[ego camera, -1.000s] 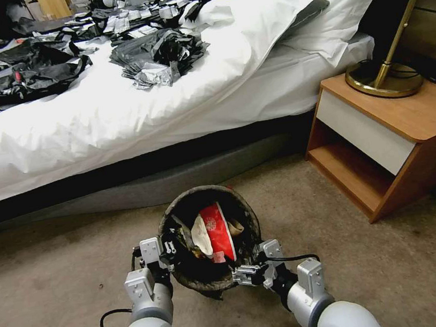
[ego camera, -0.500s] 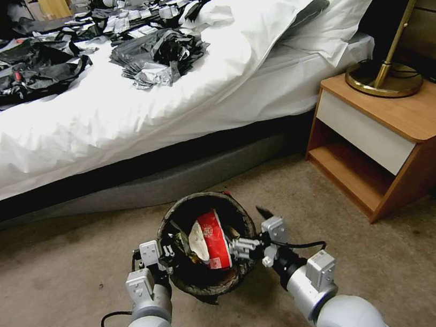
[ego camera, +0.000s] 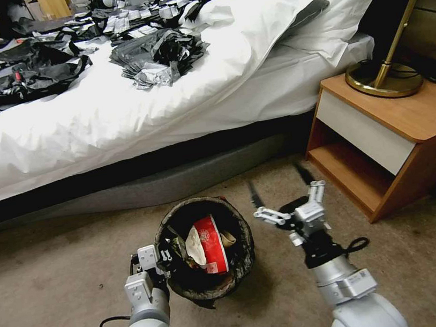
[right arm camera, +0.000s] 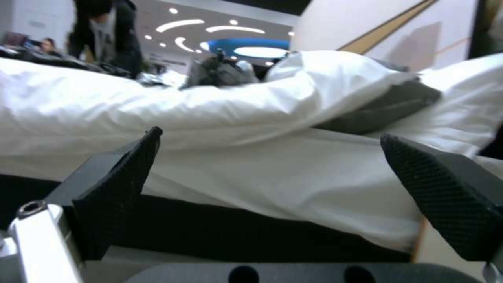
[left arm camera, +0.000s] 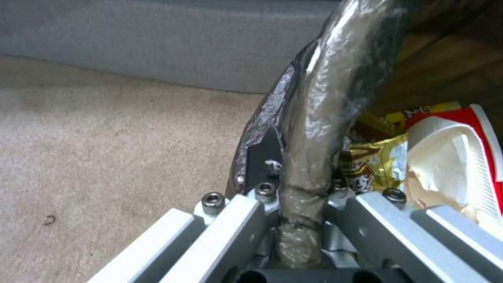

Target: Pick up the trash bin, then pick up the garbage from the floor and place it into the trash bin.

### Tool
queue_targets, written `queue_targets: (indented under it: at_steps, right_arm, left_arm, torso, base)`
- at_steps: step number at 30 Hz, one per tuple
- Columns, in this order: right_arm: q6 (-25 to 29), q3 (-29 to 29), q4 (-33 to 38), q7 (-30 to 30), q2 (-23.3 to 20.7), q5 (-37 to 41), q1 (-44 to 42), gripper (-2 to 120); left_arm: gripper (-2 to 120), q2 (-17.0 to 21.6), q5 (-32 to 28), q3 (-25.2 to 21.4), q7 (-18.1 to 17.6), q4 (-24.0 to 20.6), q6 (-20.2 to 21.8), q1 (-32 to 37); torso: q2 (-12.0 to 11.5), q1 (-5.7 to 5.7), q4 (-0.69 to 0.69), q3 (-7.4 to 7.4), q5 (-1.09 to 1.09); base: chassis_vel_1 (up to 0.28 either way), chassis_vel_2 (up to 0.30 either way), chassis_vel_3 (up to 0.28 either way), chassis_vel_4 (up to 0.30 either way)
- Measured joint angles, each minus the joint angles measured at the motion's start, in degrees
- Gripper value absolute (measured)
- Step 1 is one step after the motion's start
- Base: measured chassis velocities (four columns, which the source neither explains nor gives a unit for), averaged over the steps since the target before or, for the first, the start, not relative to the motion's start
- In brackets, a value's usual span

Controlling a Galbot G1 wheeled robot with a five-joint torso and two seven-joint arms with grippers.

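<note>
Left gripper (ego camera: 162,258) clamped on the trash bin (ego camera: 244,257) rim, bag-wrapped edge pinched between its fingers (left arm camera: 246,220). Bin sits over carpet (ego camera: 55,273) near the bed (ego camera: 114,118); probably lifted, hard to confirm. Red-and-white cup (ego camera: 210,243) and wrappers (left arm camera: 375,167) inside. Right gripper (ego camera: 278,187) spread wide, empty, beside the bin.

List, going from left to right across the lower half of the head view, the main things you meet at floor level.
Left tool clamped on the bin's rim → trash bin holding a red-and-white paper cup → right tool, open → wooden nightstand.
</note>
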Motion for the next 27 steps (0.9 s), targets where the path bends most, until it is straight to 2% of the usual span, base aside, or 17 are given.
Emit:
queue_targets:
  at_steps: [8, 18, 27]
  right_arm:
    - [3.1, 4.6, -3.8, 0.5, 1.3, 2.5, -1.7, 100]
    - [4.4, 5.3, -5.6, 1.0, 1.7, 4.0, -1.2, 100]
    - [4.7, 5.2, -6.2, 1.0, 1.9, 4.0, -0.3, 100]
  left_arm:
    - [0, -0.1, -0.1, 0.1, 0.0, -1.2, 0.0, 0.3]
    - [0, -0.2, -0.1, 0.2, -0.1, -1.9, 0.0, 0.4]
    - [0, -0.2, -0.2, 0.2, -0.1, -2.5, 0.3, 0.6]
  torso:
    - [0.0, 0.00, -0.01, 0.00, 0.00]
    - [0.0, 0.00, 0.00, 0.00, 0.00]
    - [0.0, 0.00, 0.00, 0.00, -0.01]
  base:
    - [0.000, 0.000, 0.000, 0.000]
    - [0.027, 0.028, 0.030, 0.028]
    - [0.098, 0.089, 0.086, 0.091]
